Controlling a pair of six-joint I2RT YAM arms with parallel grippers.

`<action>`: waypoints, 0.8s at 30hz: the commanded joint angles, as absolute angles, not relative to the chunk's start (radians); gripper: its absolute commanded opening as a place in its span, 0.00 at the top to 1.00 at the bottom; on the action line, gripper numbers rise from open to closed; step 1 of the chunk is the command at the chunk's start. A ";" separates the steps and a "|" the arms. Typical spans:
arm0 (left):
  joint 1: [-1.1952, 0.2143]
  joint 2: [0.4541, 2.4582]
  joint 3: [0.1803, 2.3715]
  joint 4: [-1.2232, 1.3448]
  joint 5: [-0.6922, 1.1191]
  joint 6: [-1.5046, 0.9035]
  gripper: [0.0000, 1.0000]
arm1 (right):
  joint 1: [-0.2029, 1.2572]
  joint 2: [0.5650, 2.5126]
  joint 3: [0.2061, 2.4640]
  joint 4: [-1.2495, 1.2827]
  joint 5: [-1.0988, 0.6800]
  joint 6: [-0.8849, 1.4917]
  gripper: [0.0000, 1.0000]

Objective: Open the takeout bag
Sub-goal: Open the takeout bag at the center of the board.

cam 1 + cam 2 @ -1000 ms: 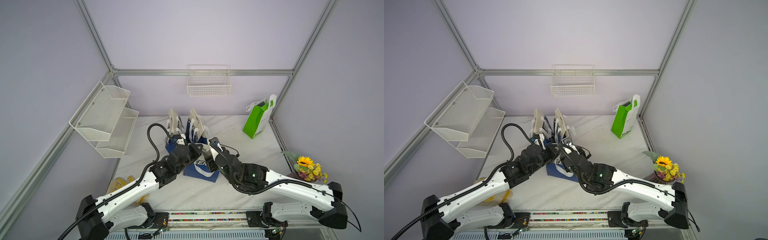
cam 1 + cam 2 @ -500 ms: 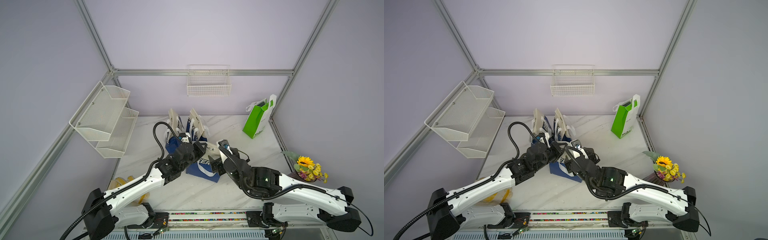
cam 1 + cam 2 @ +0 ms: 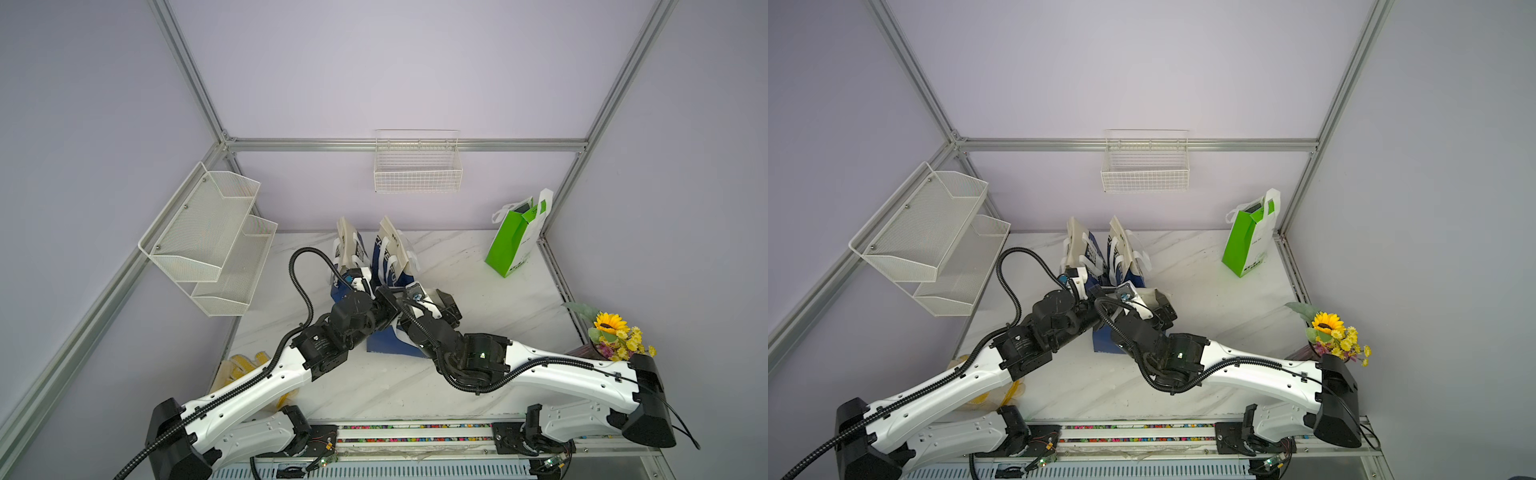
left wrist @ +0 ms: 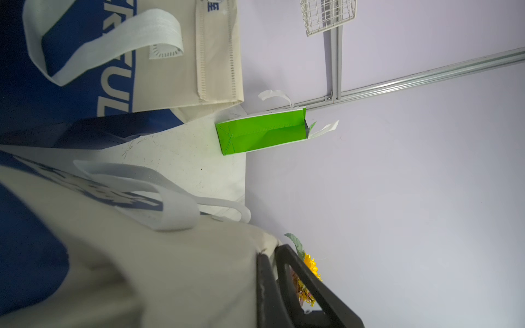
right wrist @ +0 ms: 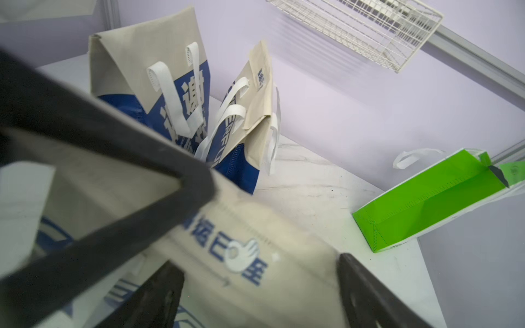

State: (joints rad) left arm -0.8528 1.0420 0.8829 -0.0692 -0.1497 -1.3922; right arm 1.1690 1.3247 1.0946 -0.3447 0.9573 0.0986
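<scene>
a blue and beige takeout bag (image 3: 380,344) stands upright near the middle of the marble tabletop (image 3: 490,286), and two robot arms reach over it from the front edge. the step in hand looks like parting the bag's mouth. to do it well, one side of the rim should stay anchored while the other arm takes only the opposite beige panel, not both layers. that panel should be drawn away gently, so the soft fabric spreads and the whole bag does not slide. the white handle loop (image 4: 170,204) is best left out of the grip.

the left gripper (image 4: 271,252) has its jaws pressed together and seems to pinch the bag's beige rim, though the contact is partly hidden. the right gripper (image 5: 257,259) has its jaws spread wide, one on each side of the printed beige panel, with no visible clamping. in both top views the forearms angle inward from the front left and front right corners, and the wrists meet closely above the bag.

two similar bags (image 3: 374,253) stand upright just behind it, at the middle of the back edge. a green bag (image 3: 513,241) stands near the back right corner.
</scene>
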 commanded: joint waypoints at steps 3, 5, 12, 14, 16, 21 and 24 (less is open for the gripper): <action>-0.857 0.931 0.868 -0.026 -0.144 -1.448 1.00 | 1.033 1.322 1.026 -0.328 0.877 0.163 0.29; -0.857 0.908 0.854 -0.024 -0.145 -1.464 1.00 | 0.995 1.337 1.011 -0.330 0.819 0.201 0.30; -0.856 0.836 0.811 0.013 -0.146 -1.517 1.00 | 0.926 1.401 0.994 -0.305 0.705 0.236 0.28; -0.856 0.817 0.810 0.017 -0.148 -1.522 1.00 | 0.916 1.416 0.990 -0.310 0.701 0.242 0.23; -0.856 0.791 0.814 0.002 -0.160 -1.523 1.00 | 0.911 1.405 0.986 -0.319 0.698 0.252 0.18; -0.856 0.717 0.803 -0.057 -0.222 -1.514 1.00 | 0.901 1.347 1.002 -0.384 0.728 0.275 0.10; -0.852 0.700 0.775 -0.058 -0.230 -1.533 1.00 | 0.899 1.334 1.037 -0.458 0.734 0.299 0.07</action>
